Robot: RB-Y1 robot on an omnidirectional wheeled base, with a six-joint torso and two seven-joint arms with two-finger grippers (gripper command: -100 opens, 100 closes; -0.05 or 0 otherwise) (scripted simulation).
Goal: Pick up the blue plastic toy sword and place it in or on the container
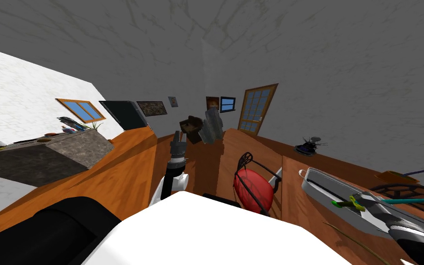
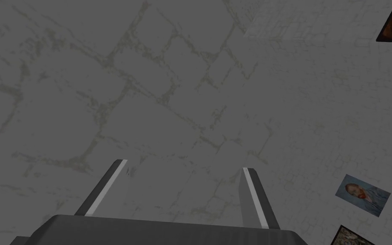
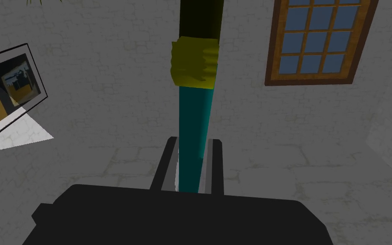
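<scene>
Grey stone-patterned walls close around a wooden floor. At the lower right of the head view, a wooden bench [image 1: 326, 216] carries a long grey tray [image 1: 318, 183], the container. The right gripper [image 3: 193, 142] has its fingers [image 3: 213, 161] clamped on the teal blade of the toy sword [image 3: 195, 115], just below its yellow guard. In the head view the sword lies level, with its guard and dark handle over the near end of the tray; I cannot tell whether they touch. The left gripper [image 2: 184, 166] points up at centre frame, its fingers spread apart with nothing between them.
</scene>
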